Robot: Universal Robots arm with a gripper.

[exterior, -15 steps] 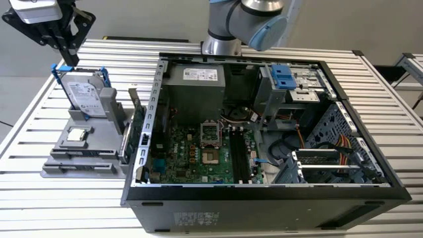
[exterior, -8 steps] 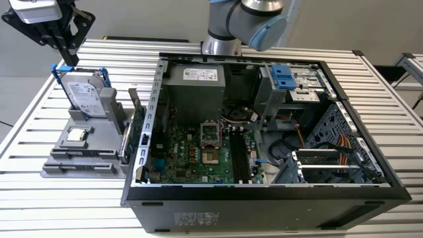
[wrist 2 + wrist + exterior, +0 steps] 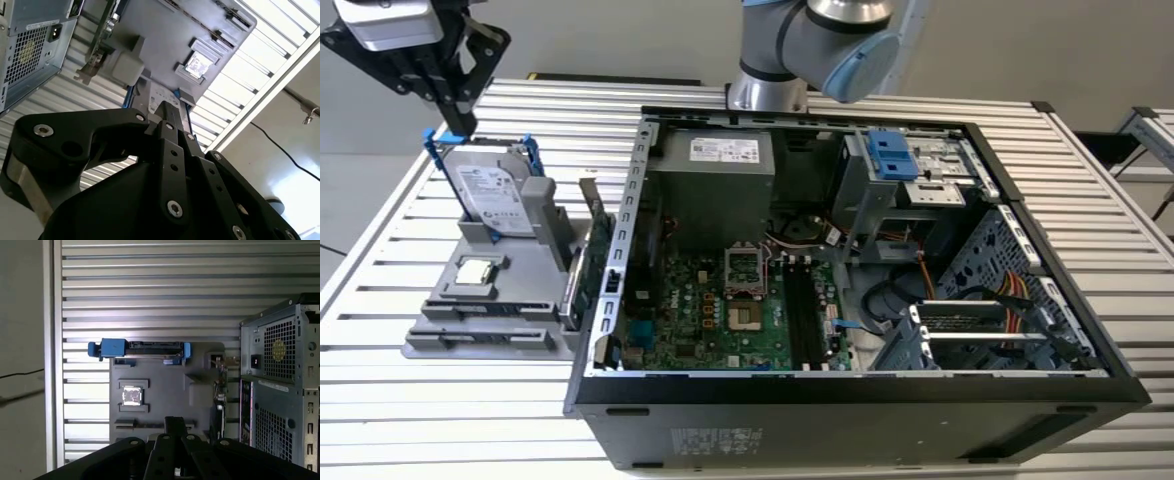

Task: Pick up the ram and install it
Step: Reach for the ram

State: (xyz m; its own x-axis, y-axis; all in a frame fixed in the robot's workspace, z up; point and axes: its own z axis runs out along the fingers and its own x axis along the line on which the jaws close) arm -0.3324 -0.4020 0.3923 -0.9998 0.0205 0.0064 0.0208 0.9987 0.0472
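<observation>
1. Here's the gripper (image 3: 454, 128) up at the exterior view's left, fingers pinched together with nothing between them.
2. It hangs over the fixture on the near side of the hard drive (image 3: 494, 190), tips clear of the blue bracket (image 3: 434, 137).
3. The hard drive stands upright in the gray fixture (image 3: 454, 342) on the slatted table (image 3: 400, 410).
4. The ram (image 3: 494, 311) is a thin dark strip on edge in the slot along the fixture's near side. It is well apart from the gripper and not yet picked up.
5. Between the ram and the hard drive sits 1 small square processor chip (image 3: 478, 270), flat in its own pocket.
6. In the first wrist view, the black fingers (image 3: 175, 422) hang over the fixture, with the processor chip (image 3: 131, 396) and the hard drive's blue-capped edge (image 3: 145, 347) beyond them.
7. To the exterior view's right of the fixture, the computer case (image 3: 854, 425) lies open on its side, green motherboard (image 3: 707, 310) facing up.
8. A green card with a metal bracket (image 3: 591, 195) stands on edge between fixture and case.
</observation>
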